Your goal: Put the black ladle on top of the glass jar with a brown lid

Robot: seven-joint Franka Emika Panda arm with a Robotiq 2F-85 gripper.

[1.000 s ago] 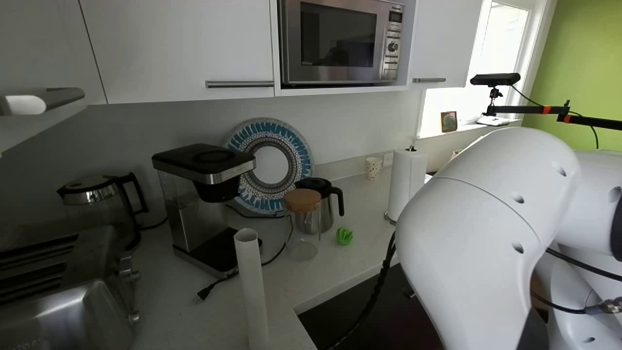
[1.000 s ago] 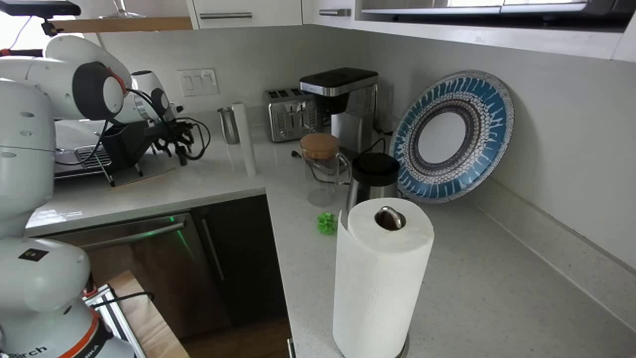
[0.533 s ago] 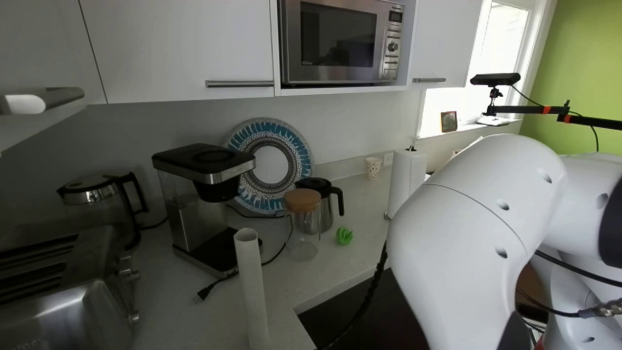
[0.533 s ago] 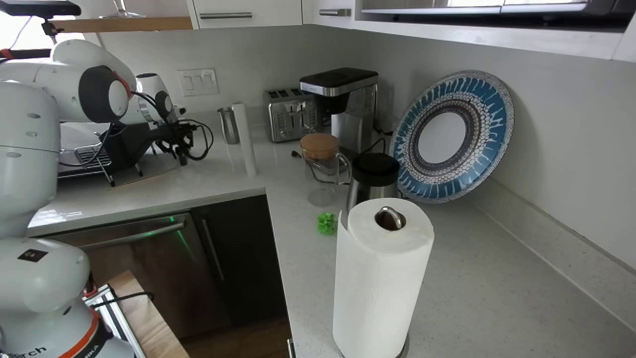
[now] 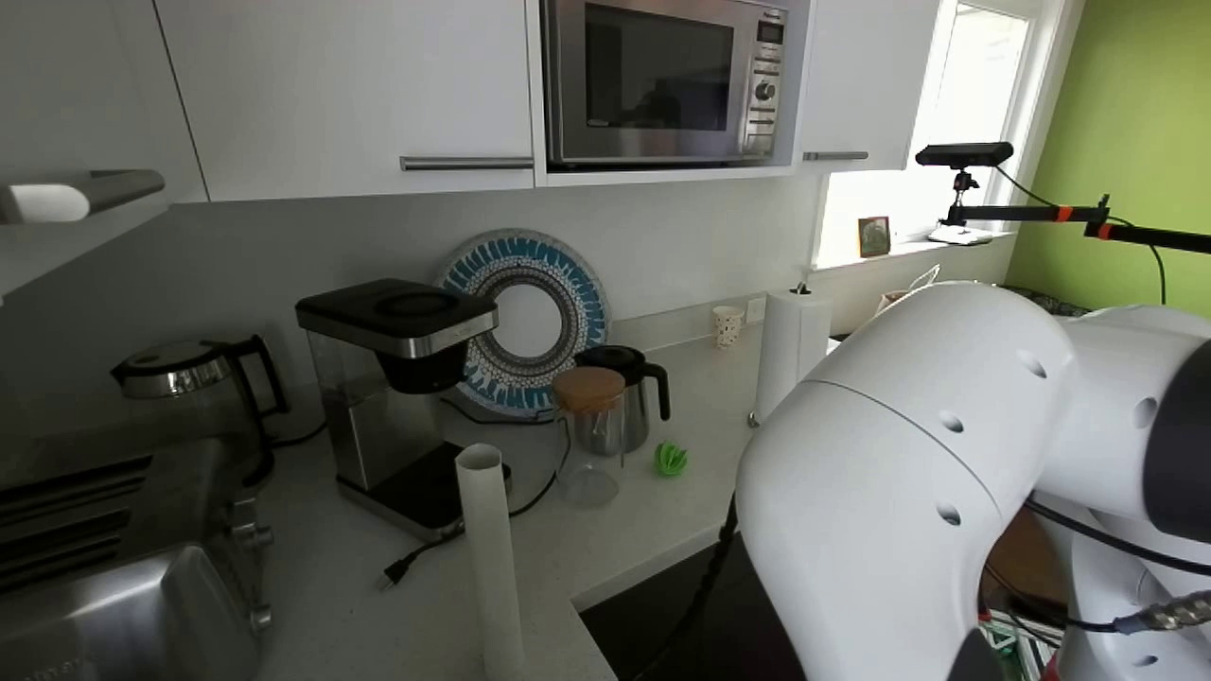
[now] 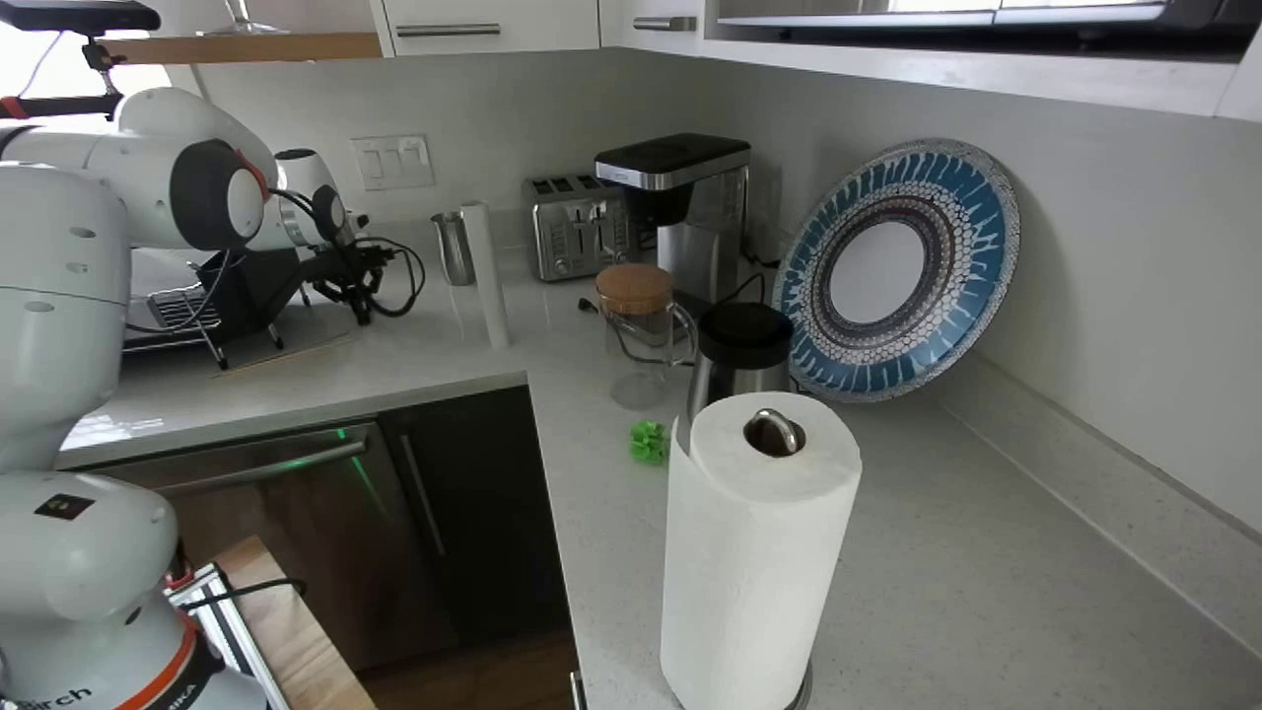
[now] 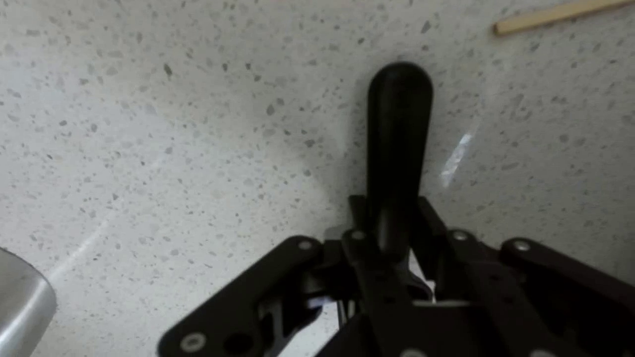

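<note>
Arm (image 5: pixel 899 473) lower than before, black ladle (image 7: pixel 399 124) tight in claw (image 7: pixel 393 210), handle end beyond it.

In the wrist view, the end effector (image 7: pixel 391 206) hides much of the black ladle (image 7: pixel 399 129). Left of the end effector a metal vessel (image 7: pixel 22 303), and ahead to its right a wooden stick (image 7: pixel 560 15), are cut off by the edges.
</note>
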